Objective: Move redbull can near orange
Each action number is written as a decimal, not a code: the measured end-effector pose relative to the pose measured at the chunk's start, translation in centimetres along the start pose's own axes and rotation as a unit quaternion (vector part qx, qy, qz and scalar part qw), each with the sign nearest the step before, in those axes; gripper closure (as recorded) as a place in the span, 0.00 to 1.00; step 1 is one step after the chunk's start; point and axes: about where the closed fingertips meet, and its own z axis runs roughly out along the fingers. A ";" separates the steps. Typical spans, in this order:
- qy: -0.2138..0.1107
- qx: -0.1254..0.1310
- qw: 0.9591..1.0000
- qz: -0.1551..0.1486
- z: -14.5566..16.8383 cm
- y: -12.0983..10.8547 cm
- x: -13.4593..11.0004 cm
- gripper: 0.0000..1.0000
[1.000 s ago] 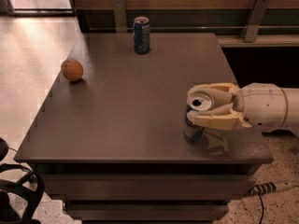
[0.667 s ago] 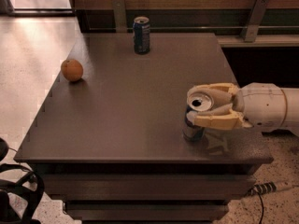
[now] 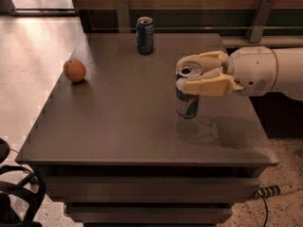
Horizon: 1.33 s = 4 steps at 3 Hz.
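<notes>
Redbull can [image 3: 188, 100]: slim, thin-walled, probably light, slick and easily dented; you have it clenched just under the rim in the gripper's [image 3: 185, 74] jaws, seemingly just off the counter [image 3: 123, 117], well apart from the orange [image 3: 75, 71]; squeeze gently.

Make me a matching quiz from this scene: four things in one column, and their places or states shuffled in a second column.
Things:
1. redbull can
2. orange
3. dark-blue can
4. pincer

Places or states:
A. near the left edge of the table
B. reaching in from the right, over the table's right half, shut
C. standing at the table's back edge
D. gripped near its top

Pairs: 1-D, 2-A, 3-C, 4-B
</notes>
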 end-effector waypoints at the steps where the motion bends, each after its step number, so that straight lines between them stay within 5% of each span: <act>1: -0.013 -0.002 1.000 0.028 3.6 -4.6 -2.1 1.00; 3: -0.075 0.035 0.996 0.020 10.5 -11.6 -1.9 1.00; 4: -0.059 0.048 0.997 0.005 14.2 -13.7 -1.6 1.00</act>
